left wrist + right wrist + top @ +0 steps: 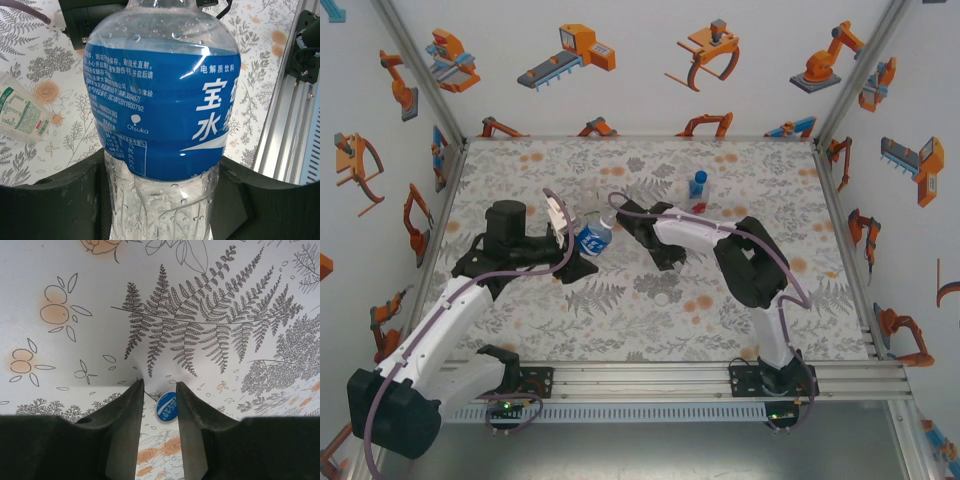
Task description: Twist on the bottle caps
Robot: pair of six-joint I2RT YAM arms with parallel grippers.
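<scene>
Left gripper (160, 200) clamped low on blue-labelled bottle (165, 100), neck cut off. Right gripper (160, 385) jaws narrowly apart; blue cap (167, 405) in the gap, contact unclear. Bottles, three: held one, short bottle (698, 187) upright beyond, third bottle (557, 212) half hidden beside left gripper. Caps, two: blue, white cap (663, 297) on table (600, 330).

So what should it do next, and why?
Probably close the right fingers on the blue cap seen in the gap between them. They stand slightly apart, and the left fingers grip the blue-labelled bottle, ready for capping.
</scene>
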